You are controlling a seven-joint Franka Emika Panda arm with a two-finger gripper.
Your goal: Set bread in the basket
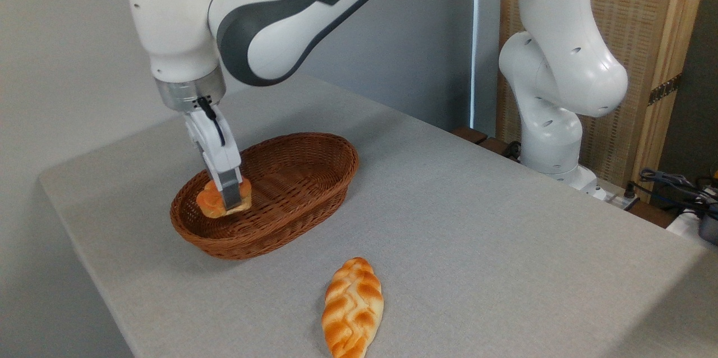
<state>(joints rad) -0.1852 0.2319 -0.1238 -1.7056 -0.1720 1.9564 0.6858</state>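
The bread [210, 201] sits low inside the left end of the basket [303, 178], gripped by the tool [229, 201], whose near finger hides the bun's middle (the far finger cannot be seen). The basket rests on a grey cloth-covered table [477, 234] before a plain grey wall, with a wicker screen [645, 38] behind the arm's base. A braided loaf [353, 307] lies near the front edge, its lower tip cut off.

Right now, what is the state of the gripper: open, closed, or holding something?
Gripper: closed on the bread, inside the basket.
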